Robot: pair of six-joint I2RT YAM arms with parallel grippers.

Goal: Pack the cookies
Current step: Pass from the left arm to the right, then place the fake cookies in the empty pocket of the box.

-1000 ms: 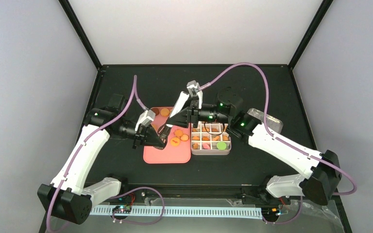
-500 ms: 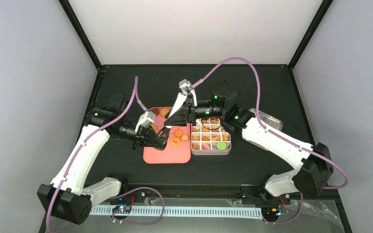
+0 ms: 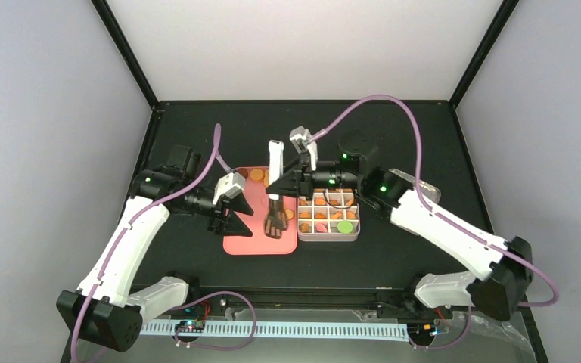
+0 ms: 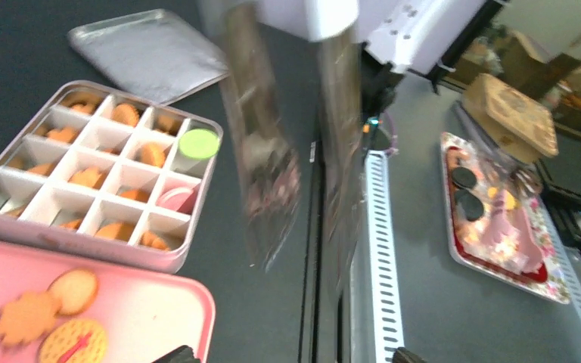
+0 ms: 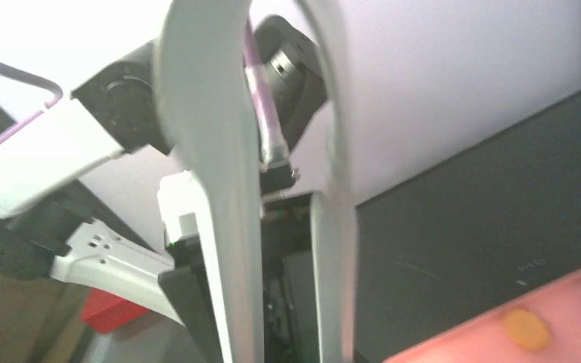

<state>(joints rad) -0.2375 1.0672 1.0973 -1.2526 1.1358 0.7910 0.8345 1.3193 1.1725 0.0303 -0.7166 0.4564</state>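
Observation:
Orange cookies lie on the pink tray, and three show near its corner in the left wrist view. More cookies fill the divided tin. Metal tongs with a white top stand upright over the tray, tips down near its right side. My right gripper is shut on their middle; both tong arms rise blurred in the right wrist view. My left gripper sits left of the tongs, open and empty, its fingertips wide apart.
The tin's silver lid lies on the black table to the right of the tin. A white perforated rail runs along the table's near edge. Beyond it sits a flowered tray with dark discs.
My left gripper opened, let go of the tongs and drew back left. My right gripper closed on the tongs and swung them upright, tips down over the tray.

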